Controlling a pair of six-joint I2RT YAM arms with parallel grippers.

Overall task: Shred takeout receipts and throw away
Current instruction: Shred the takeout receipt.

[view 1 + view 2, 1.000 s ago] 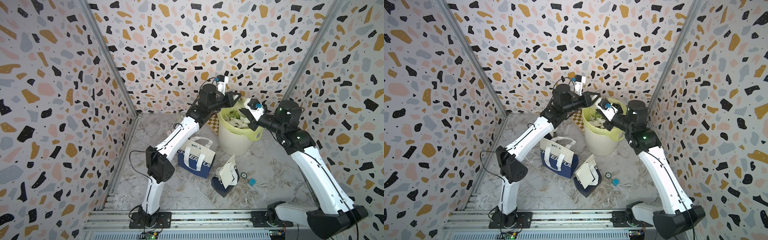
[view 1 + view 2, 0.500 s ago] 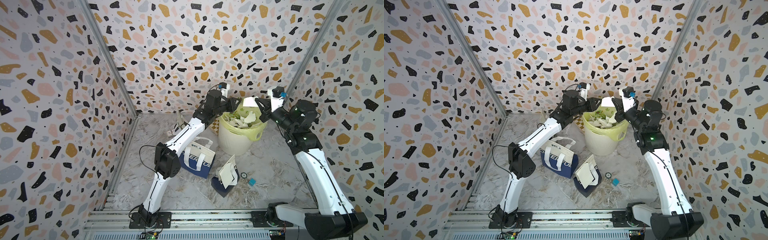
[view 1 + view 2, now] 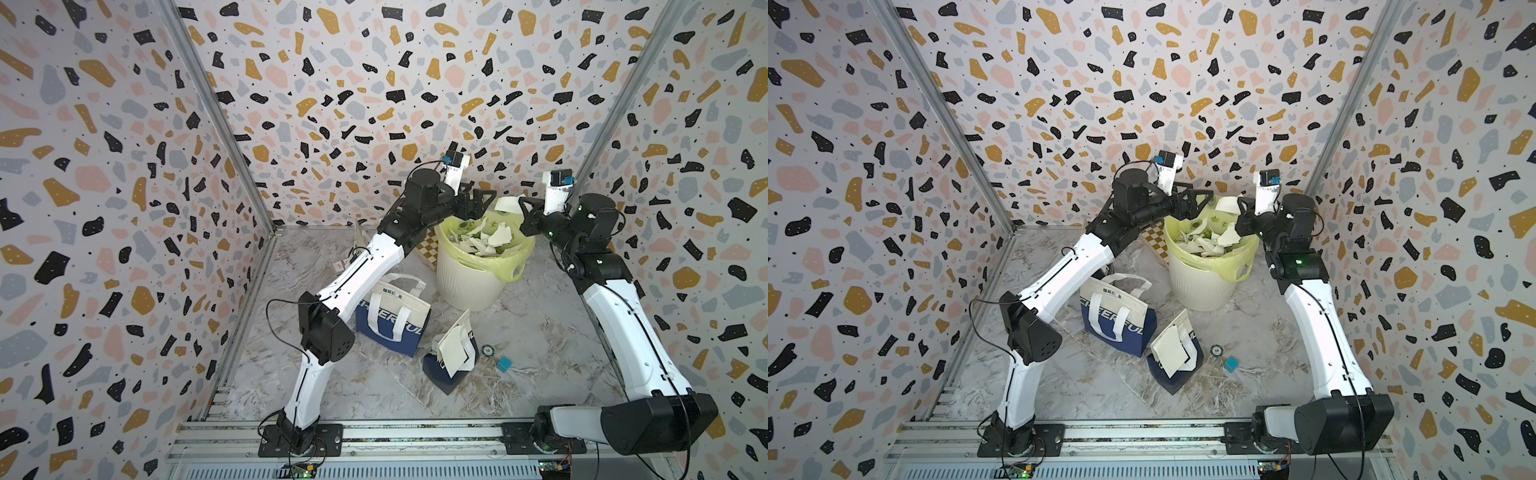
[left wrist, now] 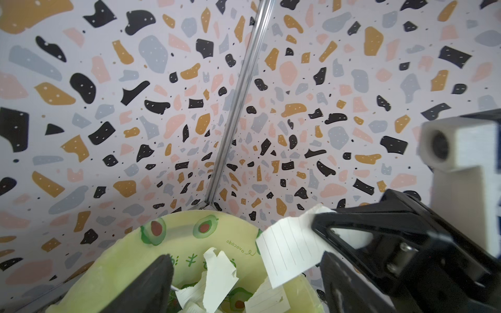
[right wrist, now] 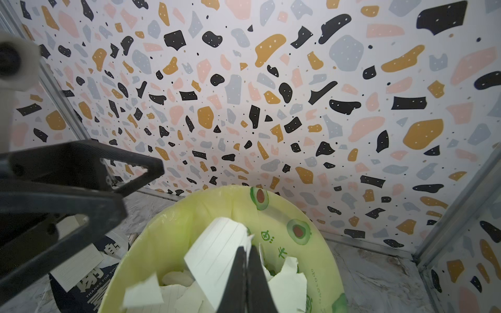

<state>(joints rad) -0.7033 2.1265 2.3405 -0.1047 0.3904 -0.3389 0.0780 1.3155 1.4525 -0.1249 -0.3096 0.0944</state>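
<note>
A cream bin [image 3: 478, 286] with a yellow-green avocado-print liner [image 5: 311, 244] stands at the back, and torn receipt scraps [image 3: 486, 241] [image 3: 1208, 245] lie inside it. My right gripper [image 5: 245, 260] [image 3: 524, 208] hangs over the bin's right rim, shut on a lined white receipt scrap [image 5: 217, 252] [image 4: 290, 252] [image 3: 507, 204]. My left gripper [image 4: 244, 256] [image 3: 482, 203] is over the left rim, open, with nothing between its fingers [image 4: 151, 284]. An off-white receipt sheet [image 3: 1169, 347] lies on the fallen tote bag.
An upright navy-and-cream tote bag [image 3: 390, 320] stands beside the left arm. A fallen tote bag [image 3: 444, 374] lies in front of the bin. A blue cube [image 3: 504, 363], a small round object [image 3: 487, 350], a checkered board [image 3: 428, 249] and a printed card [image 3: 340, 264] sit on the floor.
The two grippers, close together over the bin a second ago, have drawn apart. My left gripper has opened. The right arm has swung right with its scrap.
</note>
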